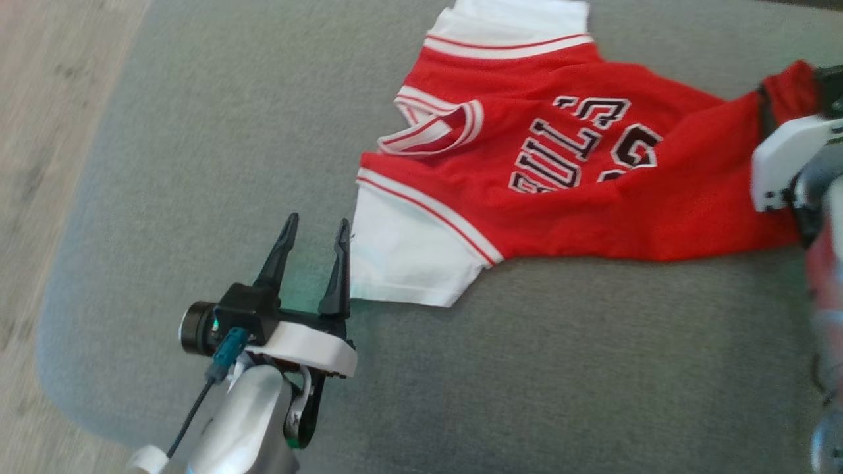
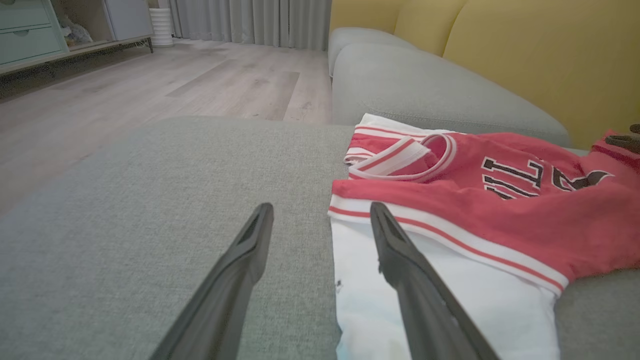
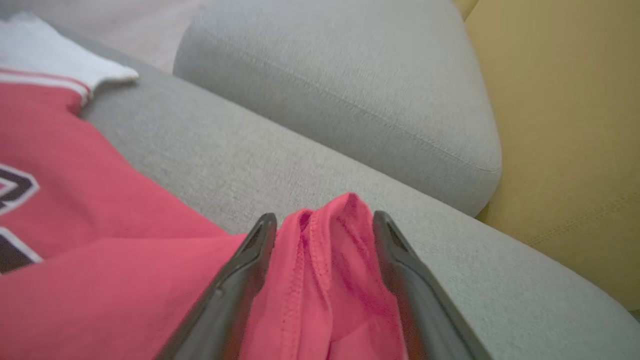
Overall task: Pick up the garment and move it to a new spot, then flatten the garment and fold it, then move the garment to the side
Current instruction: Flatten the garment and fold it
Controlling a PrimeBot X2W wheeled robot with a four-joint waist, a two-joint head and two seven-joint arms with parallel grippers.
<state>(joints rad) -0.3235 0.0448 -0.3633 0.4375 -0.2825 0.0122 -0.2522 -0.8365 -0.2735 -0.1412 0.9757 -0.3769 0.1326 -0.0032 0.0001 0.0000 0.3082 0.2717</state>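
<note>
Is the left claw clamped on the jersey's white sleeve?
No: the left claw stands open, one finger over the white sleeve, the other over the grey cushion.

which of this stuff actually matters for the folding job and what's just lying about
Belongs to the job:
- red and white jersey
- left gripper, open at the jersey's white sleeve
- right gripper, fingers apart around a bunched red edge

Just there:
- grey sofa seat, only the surface underneath
- yellow backrest
- wood floor
- cabinet
- curtains
</note>
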